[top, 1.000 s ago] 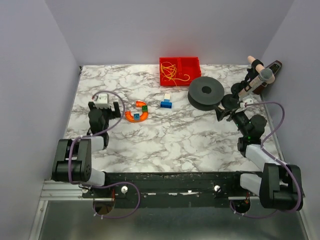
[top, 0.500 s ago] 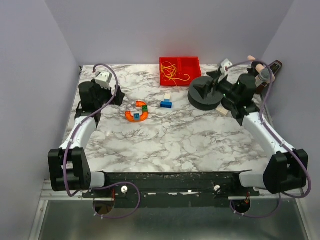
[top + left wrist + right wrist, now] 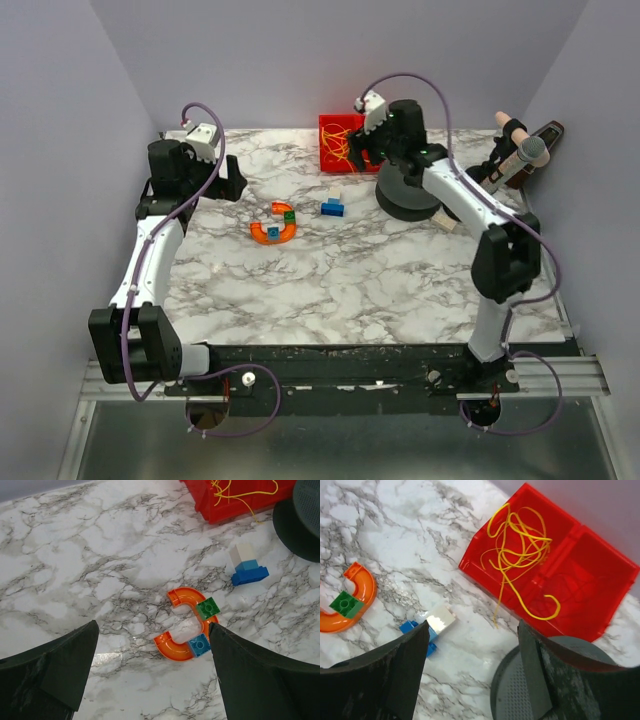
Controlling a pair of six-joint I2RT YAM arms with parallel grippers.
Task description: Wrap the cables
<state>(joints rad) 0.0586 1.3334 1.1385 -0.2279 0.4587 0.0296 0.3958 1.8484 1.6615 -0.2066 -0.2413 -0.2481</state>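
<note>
Now — cables point(image 3: 519, 550): thin yellow tangle, red bin point(image 3: 592, 580) | left hand point(image 3: 152, 626), right hand point(image 3: 474, 625) spread, empty

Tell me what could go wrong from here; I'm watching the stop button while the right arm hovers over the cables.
The cables lie in one tangled heap in the red bin, so the open right gripper may lift the whole knot. One strand hangs over the bin's front wall and could snag, dragging the bin. The black spool sits close beside it and might get bumped.
</note>
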